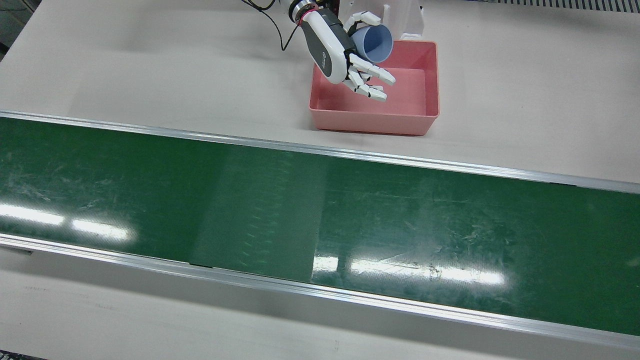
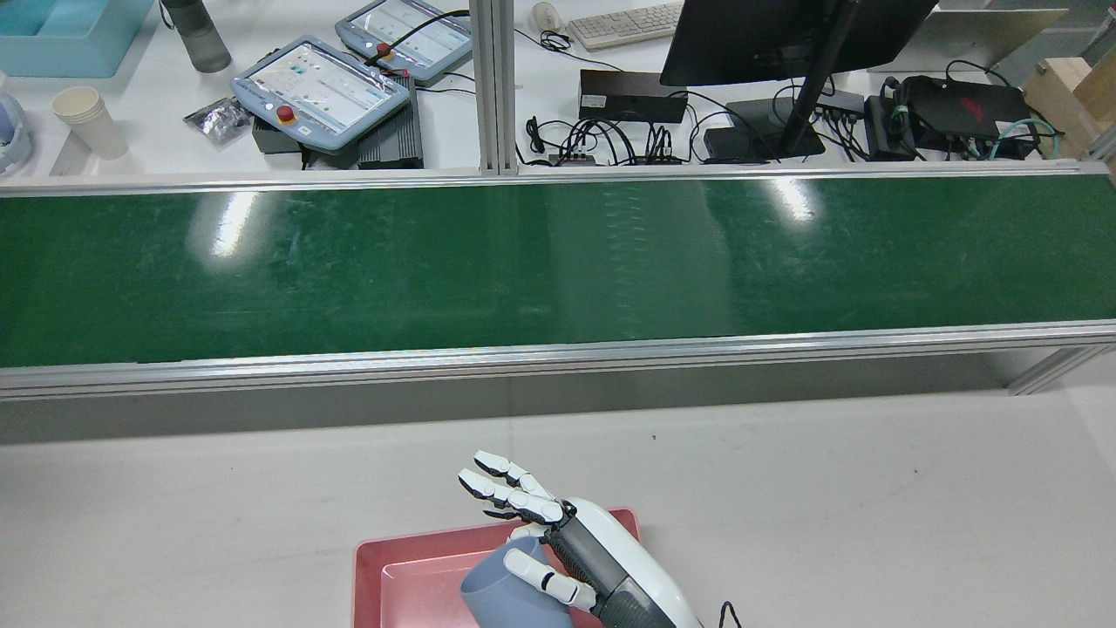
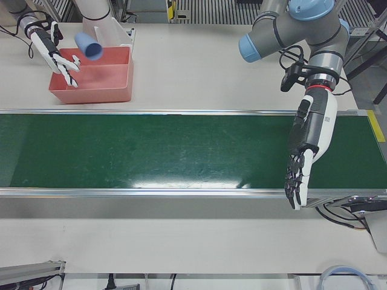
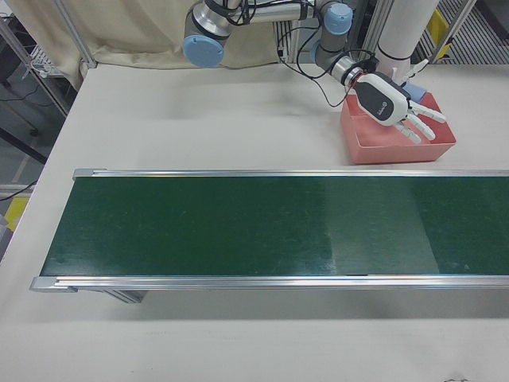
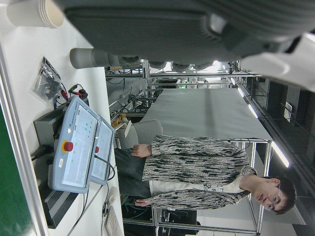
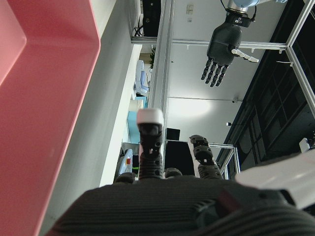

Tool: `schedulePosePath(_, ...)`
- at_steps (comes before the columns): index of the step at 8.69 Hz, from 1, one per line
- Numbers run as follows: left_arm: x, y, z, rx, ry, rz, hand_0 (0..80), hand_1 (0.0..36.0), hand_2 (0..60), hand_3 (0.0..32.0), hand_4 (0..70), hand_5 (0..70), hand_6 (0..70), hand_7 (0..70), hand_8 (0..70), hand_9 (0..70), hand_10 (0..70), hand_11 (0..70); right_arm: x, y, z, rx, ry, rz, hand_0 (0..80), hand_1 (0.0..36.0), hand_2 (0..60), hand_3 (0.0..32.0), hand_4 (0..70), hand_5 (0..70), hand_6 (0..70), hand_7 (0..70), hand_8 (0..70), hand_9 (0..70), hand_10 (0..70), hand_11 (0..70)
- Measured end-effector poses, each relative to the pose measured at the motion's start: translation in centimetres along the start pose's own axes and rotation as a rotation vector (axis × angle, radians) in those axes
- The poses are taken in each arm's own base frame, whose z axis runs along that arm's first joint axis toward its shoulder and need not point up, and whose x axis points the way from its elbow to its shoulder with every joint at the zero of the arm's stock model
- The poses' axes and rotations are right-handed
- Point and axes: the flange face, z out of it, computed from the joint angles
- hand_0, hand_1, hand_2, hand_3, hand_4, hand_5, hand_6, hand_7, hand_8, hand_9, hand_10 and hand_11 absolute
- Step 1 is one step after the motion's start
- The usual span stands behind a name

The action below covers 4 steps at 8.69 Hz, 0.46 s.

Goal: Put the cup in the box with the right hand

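we see one smooth blue-grey cup (image 1: 374,43), tapered and tilted on its side, over the far edge of one pink plastic box (image 1: 431,80). our right hand (image 1: 345,55) is beside it, fingers spread wide; whether they touch it we cannot tell. our left hand (image 3: 305,154) hangs over the green belt (image 1: 320,220), fingers straight, holding nothing.

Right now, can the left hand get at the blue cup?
Probably not. The left hand hangs over the green belt's far end, while the blue cup sits by the right hand over the pink box.
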Motion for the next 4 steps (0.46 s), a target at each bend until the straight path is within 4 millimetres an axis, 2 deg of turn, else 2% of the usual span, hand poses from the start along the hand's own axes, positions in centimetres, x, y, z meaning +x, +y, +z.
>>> schedulePosePath(2,0.0,0.0,0.0,0.000,0.000,0.000,0.0,0.0,0.0,0.0,0.0,0.0,0.0,0.0,0.0,0.0,0.0,0.0,0.0,0.1,0.1,-0.004,-0.006,-0.001,0.0,0.0,0.0,2.2,0.0,0.0,0.0,0.0,0.5,3.6,0.0,0.0)
schedulePosePath(3,0.0,0.0,0.0,0.000,0.000,0.000,0.0,0.0,0.0,0.0,0.0,0.0,0.0,0.0,0.0,0.0,0.0,0.0,-0.3,0.3,0.2,-0.008,-0.012,0.004,0.0,0.0,0.0,1.0,0.0,0.0,0.0,0.2,0.7,4.0,0.0,0.0)
schedulePosePath(4,0.0,-0.1,0.0,0.000,0.000,0.000,0.0,0.0,0.0,0.0,0.0,0.0,0.0,0.0,0.0,0.0,0.0,0.0,-1.5,0.6,0.4,-0.013,-0.028,0.011,0.0,0.0,0.2,0.0,4.4,0.0,0.0,2.6,0.7,4.1,0.0,0.0)
